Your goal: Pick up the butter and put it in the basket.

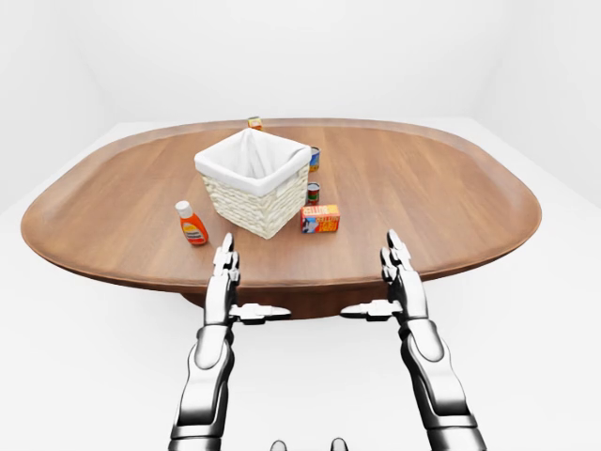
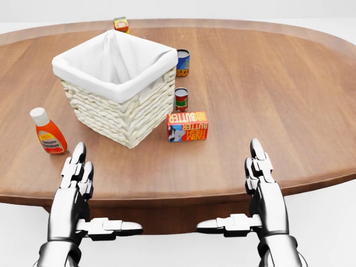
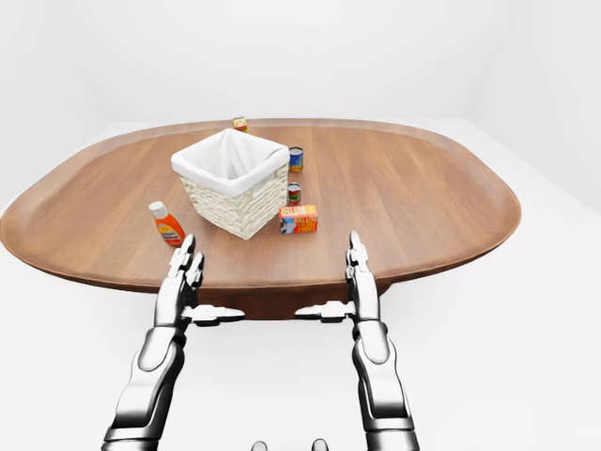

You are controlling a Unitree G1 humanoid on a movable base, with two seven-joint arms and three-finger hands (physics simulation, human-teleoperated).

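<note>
Woven white-lined square basket point(image 2: 119, 105) beside boxy butter point(image 2: 187, 126) on oval wood table point(image 2: 267, 94); each robot hand spread wide, empty.

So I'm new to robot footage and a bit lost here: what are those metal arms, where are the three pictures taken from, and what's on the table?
It is a simulated humanoid robot. All three pictures come from cameras on its head, looking out over its own arms. Its left hand and right hand are open and hold nothing. On the wooden table stand a cloth-lined wicker basket, a butter box just right of it, two small cans, an orange bottle on the left, and a small carton at the top.
</note>
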